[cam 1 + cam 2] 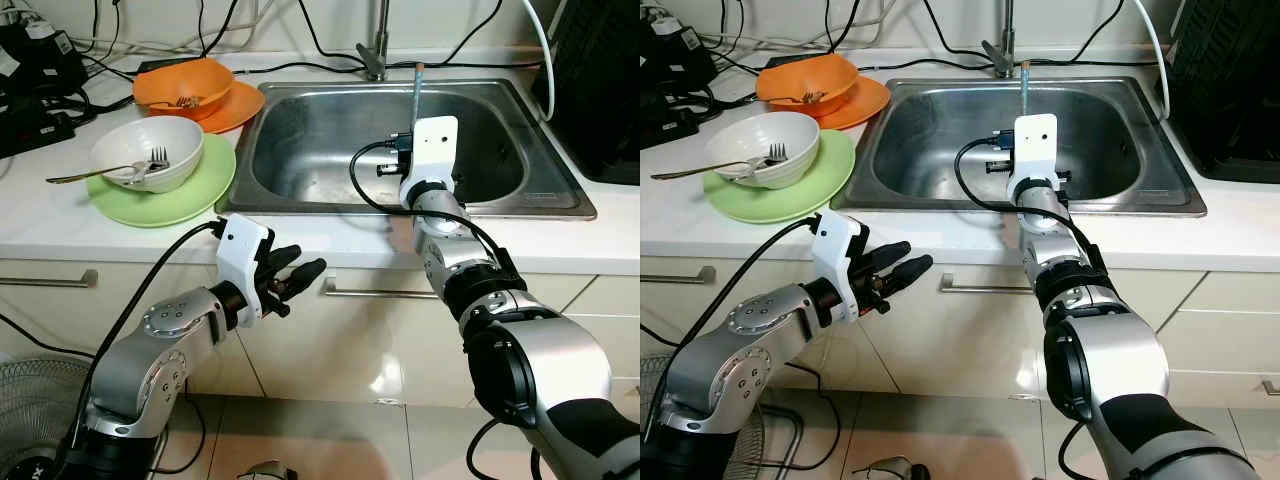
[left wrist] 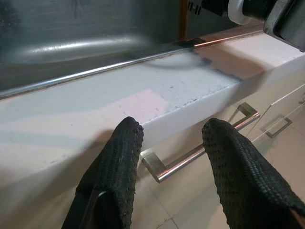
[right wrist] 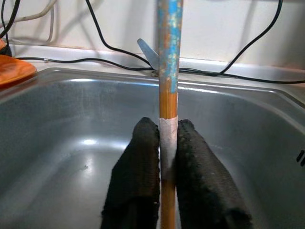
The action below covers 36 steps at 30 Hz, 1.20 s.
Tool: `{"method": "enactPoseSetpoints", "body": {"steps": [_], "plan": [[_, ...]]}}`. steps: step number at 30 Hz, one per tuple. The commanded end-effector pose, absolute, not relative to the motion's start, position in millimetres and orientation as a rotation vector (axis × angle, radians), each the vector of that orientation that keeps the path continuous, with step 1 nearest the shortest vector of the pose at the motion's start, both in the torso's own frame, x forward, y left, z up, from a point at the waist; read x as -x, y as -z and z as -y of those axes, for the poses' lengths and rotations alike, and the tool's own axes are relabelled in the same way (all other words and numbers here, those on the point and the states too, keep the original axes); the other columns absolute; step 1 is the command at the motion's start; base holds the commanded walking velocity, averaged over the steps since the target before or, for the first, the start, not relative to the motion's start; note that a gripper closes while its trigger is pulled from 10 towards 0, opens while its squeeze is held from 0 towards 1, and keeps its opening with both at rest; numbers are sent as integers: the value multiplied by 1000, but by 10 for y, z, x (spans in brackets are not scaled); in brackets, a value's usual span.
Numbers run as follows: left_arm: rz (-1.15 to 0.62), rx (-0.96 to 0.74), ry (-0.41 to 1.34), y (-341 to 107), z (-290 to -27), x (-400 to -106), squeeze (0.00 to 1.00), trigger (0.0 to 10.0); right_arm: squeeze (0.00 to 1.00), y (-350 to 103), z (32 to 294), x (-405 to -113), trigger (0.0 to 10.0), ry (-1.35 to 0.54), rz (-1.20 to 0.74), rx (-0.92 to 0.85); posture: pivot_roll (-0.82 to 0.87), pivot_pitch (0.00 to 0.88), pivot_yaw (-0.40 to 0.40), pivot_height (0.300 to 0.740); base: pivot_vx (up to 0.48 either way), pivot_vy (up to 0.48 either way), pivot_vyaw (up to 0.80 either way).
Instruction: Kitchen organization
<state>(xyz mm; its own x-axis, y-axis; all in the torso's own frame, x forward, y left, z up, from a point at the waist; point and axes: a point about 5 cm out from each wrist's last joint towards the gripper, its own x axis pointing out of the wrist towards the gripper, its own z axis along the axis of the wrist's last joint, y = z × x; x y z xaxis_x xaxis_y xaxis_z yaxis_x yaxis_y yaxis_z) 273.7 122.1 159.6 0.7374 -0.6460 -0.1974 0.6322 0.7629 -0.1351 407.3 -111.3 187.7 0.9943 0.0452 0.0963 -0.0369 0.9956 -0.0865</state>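
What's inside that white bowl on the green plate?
A fork and a long-handled utensil rest in the white bowl, which sits on the green plate. The bowl's bottom is hidden by its wall.

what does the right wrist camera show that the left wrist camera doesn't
Right wrist view: the right gripper shut on a thin upright wooden stick with worn blue paint, held over the basin, black cables along the wall behind. Left wrist view: the left gripper, fingers apart and empty, in front of the white counter edge, above a metal drawer handle. Both share the stainless steel sink.
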Motion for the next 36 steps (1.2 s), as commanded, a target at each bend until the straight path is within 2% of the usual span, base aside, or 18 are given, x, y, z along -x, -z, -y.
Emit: {"method": "enactPoseSetpoints", "body": {"steps": [1,9,10,22,23,24,29,30,36], "plan": [[-221,53,695,-1658,-1232,-2746,0,10000,1000,-1845,1108,-4069,10000,-45,80,79,258,92,59,740,0,0,0],[-209,53,685,-1680,-1238,-2766,0,10000,1000,-1847,1099,-4070,10000,-50,80,84,262,89,54,740,0,0,0],[-204,54,683,-1687,-1238,-2770,0,10000,0,-1850,1094,-4070,10000,-52,81,85,260,89,55,740,0,0,0],[-130,59,634,-1780,-1241,-2874,0,10000,0,-1963,1091,-4093,10000,-64,124,69,251,73,50,740,0,0,0],[-107,54,613,-1805,-1258,-2895,0,10000,522,-1992,1082,-4097,10000,-72,136,62,251,72,50,740,0,0,0],[-93,50,592,-1819,-1271,-2915,0,10000,1000,-2014,1080,-4099,10000,-74,147,56,250,67,51,740,0,0,0],[-45,47,522,-1878,-1314,-2996,0,10000,1000,-2113,1063,-4108,10000,-80,193,44,245,59,49,740,0,0,0],[-1,24,480,-1929,-1335,-3038,0,10000,0,-2172,1045,-4108,10000,-87,226,38,241,56,49,740,0,0,0],[109,-94,353,-2021,-1396,-3115,0,10000,0,-2269,1030,-4092,10000,-91,299,-11,231,49,46,740,0,0,0]]}}
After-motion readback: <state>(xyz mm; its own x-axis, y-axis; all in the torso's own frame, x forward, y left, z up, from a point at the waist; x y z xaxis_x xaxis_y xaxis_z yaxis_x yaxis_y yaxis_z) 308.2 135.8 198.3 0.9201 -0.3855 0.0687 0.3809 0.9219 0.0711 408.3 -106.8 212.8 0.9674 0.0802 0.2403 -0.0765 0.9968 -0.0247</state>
